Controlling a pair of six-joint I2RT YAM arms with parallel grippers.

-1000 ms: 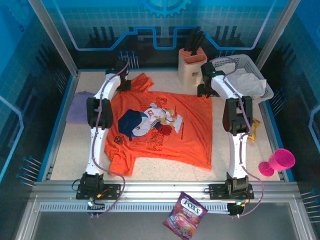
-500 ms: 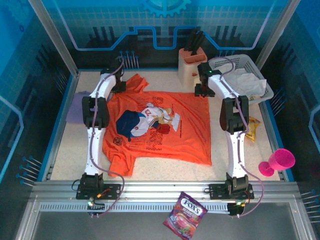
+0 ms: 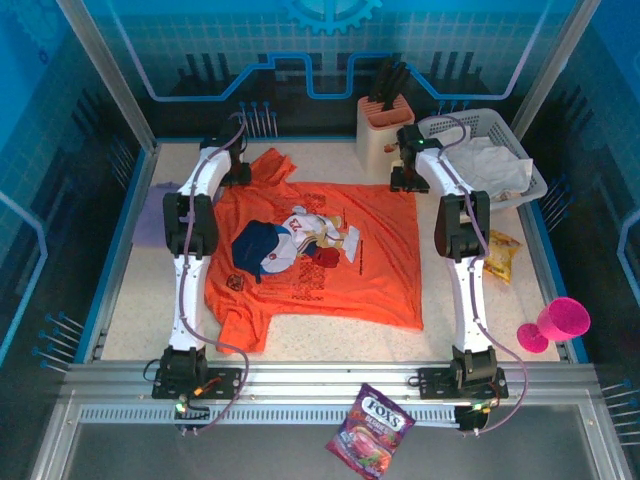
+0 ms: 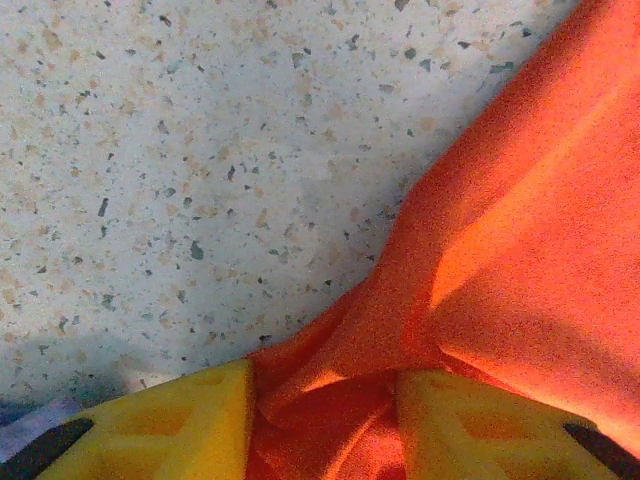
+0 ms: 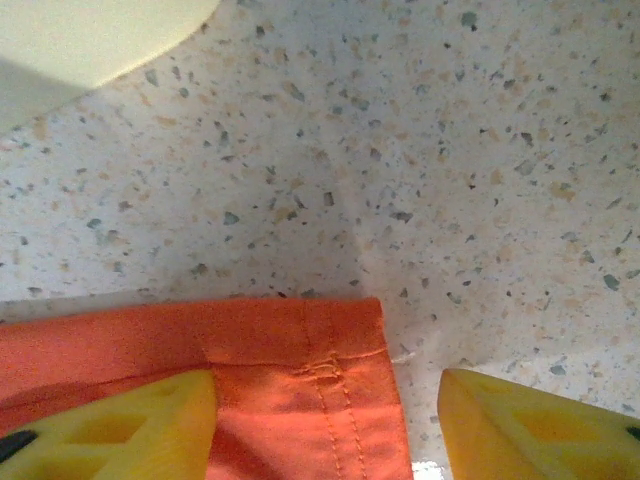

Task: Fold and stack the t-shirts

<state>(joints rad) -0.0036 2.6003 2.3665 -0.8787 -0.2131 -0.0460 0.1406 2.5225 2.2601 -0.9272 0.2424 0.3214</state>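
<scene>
Right hand (image 3: pixel 403 183) close to knife block (image 3: pixel 385 128), laundry basket (image 3: pixel 528 172) alongside

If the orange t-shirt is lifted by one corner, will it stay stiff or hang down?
Probably it hangs limp: the orange t-shirt bunches into folds at the left pincer. Likely light, since it lies thin and flat on the table.
</scene>
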